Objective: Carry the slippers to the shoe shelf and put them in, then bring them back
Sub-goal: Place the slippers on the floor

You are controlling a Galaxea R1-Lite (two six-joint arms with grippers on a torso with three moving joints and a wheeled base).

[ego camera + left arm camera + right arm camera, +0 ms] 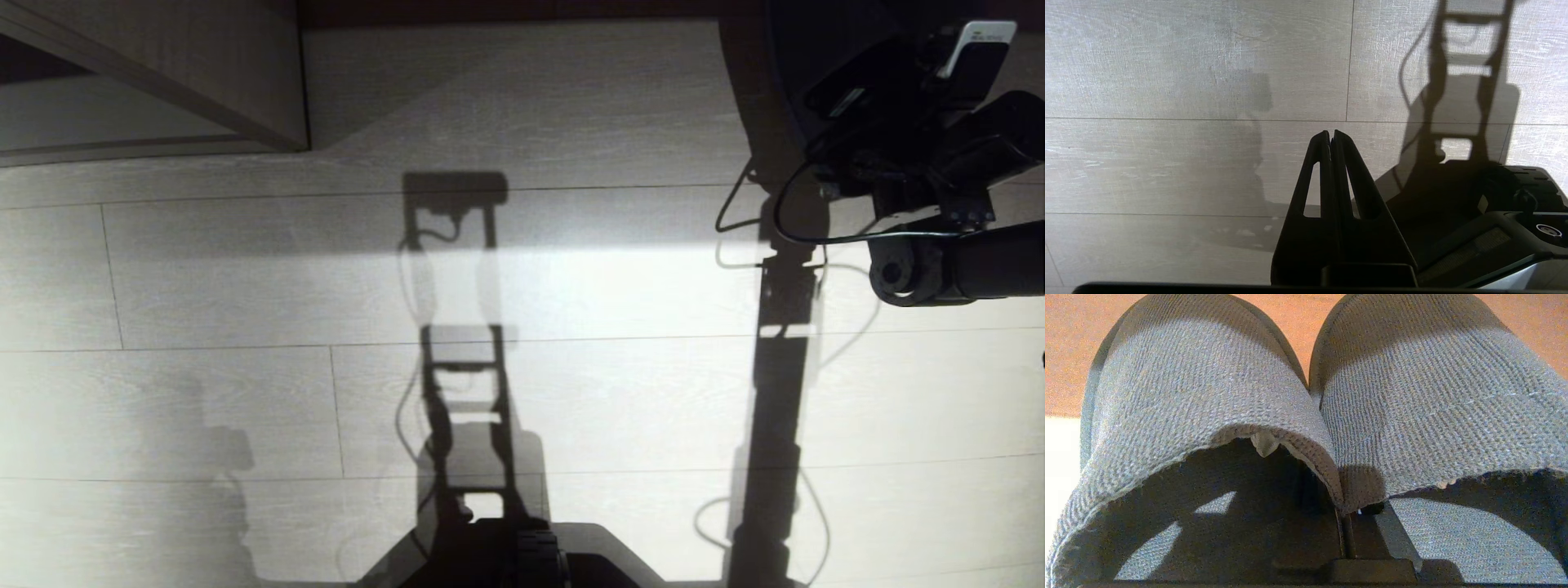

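The slippers fill the right wrist view side by side, one [1188, 388] and the other [1433, 400], grey woven fabric with toes pointing away. My right gripper [1345, 510] is shut on their two inner edges, pinched together, with one finger inside each slipper. In the head view the right arm [922, 163] reaches in at the top right, and a dark shape [775, 82] hangs ahead of its wrist. My left gripper [1331, 134] is shut on nothing and hangs over the floor beside the base. I cannot tell whether the pale wood boards [245, 90] at the top left are the shoe shelf.
Pale plank floor [245, 286] spreads ahead, crossed by my own shadows. My base [522, 555] shows at the bottom edge, and also in the left wrist view [1494, 228]. Beyond the slippers lies an orange-brown surface [1069, 343].
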